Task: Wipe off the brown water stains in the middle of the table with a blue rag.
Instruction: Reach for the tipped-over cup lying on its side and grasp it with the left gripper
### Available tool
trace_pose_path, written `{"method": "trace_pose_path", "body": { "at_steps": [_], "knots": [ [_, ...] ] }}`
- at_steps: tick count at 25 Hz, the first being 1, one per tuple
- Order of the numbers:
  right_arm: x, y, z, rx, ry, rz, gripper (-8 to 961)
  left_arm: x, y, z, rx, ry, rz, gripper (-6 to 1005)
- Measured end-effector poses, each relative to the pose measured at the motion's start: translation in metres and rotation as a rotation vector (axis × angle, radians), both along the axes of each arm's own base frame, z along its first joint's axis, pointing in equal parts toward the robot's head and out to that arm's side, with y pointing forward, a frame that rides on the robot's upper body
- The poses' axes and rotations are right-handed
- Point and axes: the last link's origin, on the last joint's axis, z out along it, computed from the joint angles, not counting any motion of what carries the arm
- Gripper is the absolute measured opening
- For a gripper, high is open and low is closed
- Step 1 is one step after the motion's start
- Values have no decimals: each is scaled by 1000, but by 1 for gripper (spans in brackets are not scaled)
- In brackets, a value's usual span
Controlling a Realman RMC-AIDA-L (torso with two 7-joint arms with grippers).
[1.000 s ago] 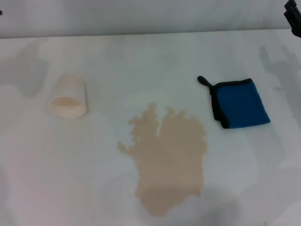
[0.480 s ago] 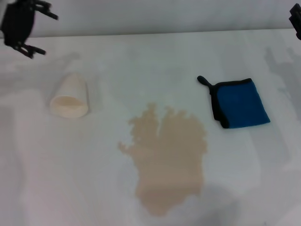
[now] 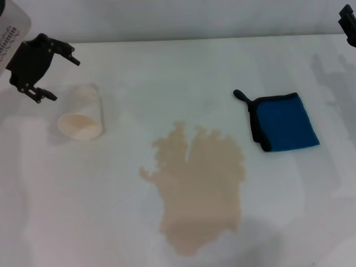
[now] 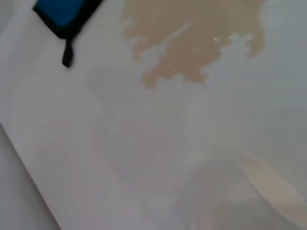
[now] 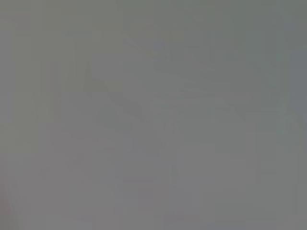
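Observation:
The brown water stains (image 3: 197, 186) form a pale tan puddle in the middle of the white table (image 3: 167, 72); they also show in the left wrist view (image 4: 192, 38). The blue rag (image 3: 283, 122) lies flat to the right of the puddle, its black loop tab pointing to the back left; it also shows in the left wrist view (image 4: 64, 12). My left gripper (image 3: 62, 78) is open and empty at the far left, just above and behind the cup. My right gripper (image 3: 349, 23) only shows as a black part at the top right edge, far behind the rag.
A cream paper cup (image 3: 81, 114) lies on its side at the left, mouth towards me; its rim shows in the left wrist view (image 4: 273, 187). The table's back edge (image 3: 178, 39) meets a grey wall. The right wrist view is plain grey.
My left arm has come into view from the upper left and moved down and to the right, close to the cup. The rag, the stains and the cup have not moved.

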Motion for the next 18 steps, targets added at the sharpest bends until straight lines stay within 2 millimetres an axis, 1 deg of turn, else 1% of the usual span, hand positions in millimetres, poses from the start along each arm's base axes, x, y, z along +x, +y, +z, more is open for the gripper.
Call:
{"method": "trace_pose_path", "body": {
  "at_steps": [3,10,13,17,18],
  "knots": [
    [0,1,1,7,2,-5,740,2,2,1,-3,53,-28,881],
    [4,0,3,18,6,-22,740,-9,5,-15,-37,173,-62,880],
    [5,-2,2,17,5,-28,740,-10,8,-16,-40,187,-94,880],
    [11,-7,4,28,16,-50,740,-2,12,-15,-44,170,-120,880],
    [12,-8,4,32,19,-55,740,-3,12,-15,-51,175,-129,880]
  ]
}}
